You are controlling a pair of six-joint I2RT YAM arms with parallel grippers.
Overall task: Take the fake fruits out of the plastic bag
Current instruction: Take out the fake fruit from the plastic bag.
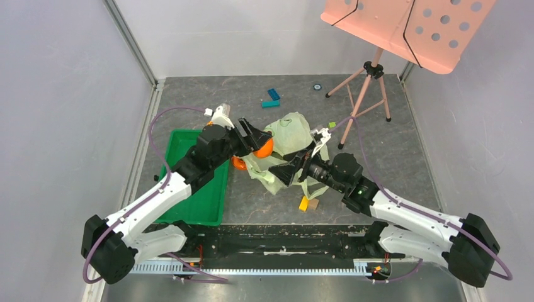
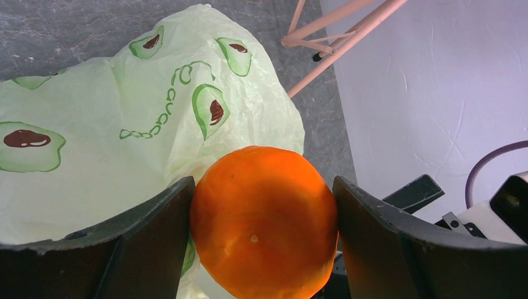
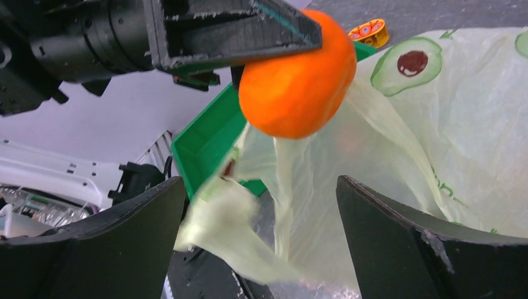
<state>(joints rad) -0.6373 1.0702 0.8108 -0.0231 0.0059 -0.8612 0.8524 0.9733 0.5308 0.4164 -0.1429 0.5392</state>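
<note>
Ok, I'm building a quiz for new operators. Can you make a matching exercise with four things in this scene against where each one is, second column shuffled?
Column one:
1. round orange fruit
2. plastic bag
3. green tray
4. pink music stand

Column two:
a. on a tripod, far right of the table
b. clamped between the left arm's jaws
c. on the table's left side, by the left arm
d. crumpled mid-table, between the two arms

Pairs: 1-b, 2-d, 3-c, 4-a
</note>
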